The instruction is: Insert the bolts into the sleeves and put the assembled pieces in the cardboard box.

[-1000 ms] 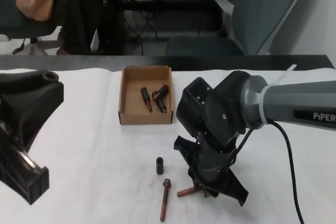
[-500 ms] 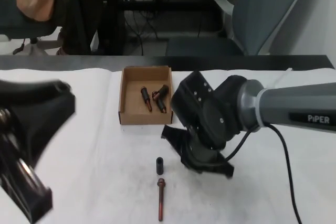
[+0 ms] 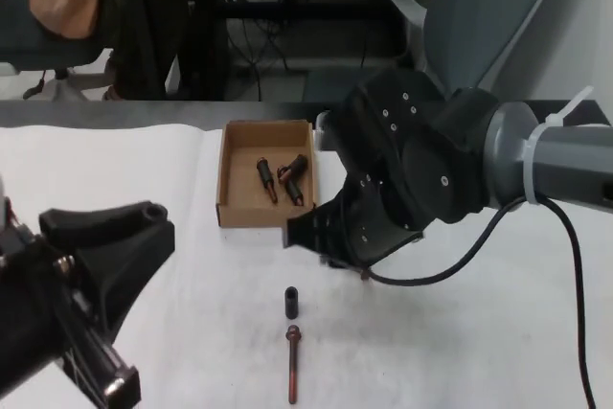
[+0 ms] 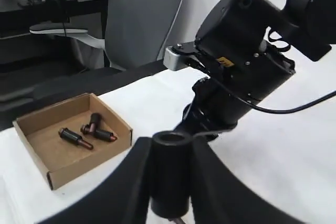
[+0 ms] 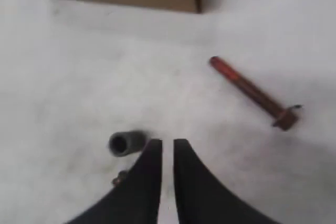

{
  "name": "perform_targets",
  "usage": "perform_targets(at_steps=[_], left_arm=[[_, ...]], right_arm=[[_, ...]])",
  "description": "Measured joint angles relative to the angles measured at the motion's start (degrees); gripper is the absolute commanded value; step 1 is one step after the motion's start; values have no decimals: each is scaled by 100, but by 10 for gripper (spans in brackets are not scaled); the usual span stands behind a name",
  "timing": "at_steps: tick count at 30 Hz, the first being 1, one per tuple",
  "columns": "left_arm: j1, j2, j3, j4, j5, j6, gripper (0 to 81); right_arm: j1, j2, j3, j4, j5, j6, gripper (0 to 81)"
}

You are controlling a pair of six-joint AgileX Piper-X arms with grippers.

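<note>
- Left arm (image 3: pixel 86 284): seen at the near left edge of the bench in the high view, well apart from the box.
- Left gripper (image 4: pixel 170 150): closed around a black held sleeve (image 4: pixel 170 177). The sleeve is pinched upright between the two curved fingers, with its open bore turned toward the left wrist camera.
- White cloth (image 3: pixel 479 352): spread over the bench, and every loose part is laid on it.
- Cardboard box (image 3: pixel 266 214) (image 4: pixel 89 162): placed on the cloth toward the far side, between the two arms. Three assembled pieces (image 3: pixel 266 179) (image 4: pixel 76 138) are lying on its floor, two of them touching.
- Loose sleeve (image 3: pixel 292 302) (image 5: pixel 126 142): set on the cloth nearer than the box, just beside the head of the loose bolt. In the right wrist view it is found close beside the right gripper's fingertips.
- Loose bolt (image 3: pixel 293 363) (image 5: pixel 254 94): laid flat on the cloth, a reddish-brown shank with its head pointed toward the loose sleeve. It is touched by neither gripper.
- Right gripper (image 5: pixel 167 142): held above the cloth just right of the box's near corner. The fingers are drawn almost together, with a thin slit between the tips.
- Head of the loose bolt (image 5: pixel 119 179) (image 3: pixel 364 275): shown in the right wrist view as a small reddish-brown end beside one finger, on the cloth by the loose sleeve. The rest is hidden.
- Right arm (image 3: pixel 421 170): reaching in from the right edge of the bench.
</note>
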Motion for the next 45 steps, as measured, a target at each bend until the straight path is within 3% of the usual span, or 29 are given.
perform_targets(at_steps=[3,5,6,9,14,18,22,35,45], left_arm=[[0,49,0,-20,-43,-29,18],[0,86,0,-20,-58,-29,18],[0,96,0,-20,-58,-29,18],[0,105,0,-20,-88,-72,18],[0,105,0,-151,-102,-400,18],[0,105,-43,-155,-102,-547,18],[0,105,-205,-90,58,-667,18],[0,92,-374,65,139,-711,18],[0,92,-374,66,103,-711,18]], right_arm=[[-140,0,0,38,35,335,574],[-339,0,0,127,125,1368,694],[-411,0,0,151,138,1929,700],[-560,31,0,86,167,3328,664],[-461,180,0,-117,361,5321,528],[-444,381,0,-209,439,6391,466],[-444,673,0,-210,437,7215,463],[-850,1103,-20,-252,566,7358,463],[-1061,1192,-71,-351,173,7535,462]])
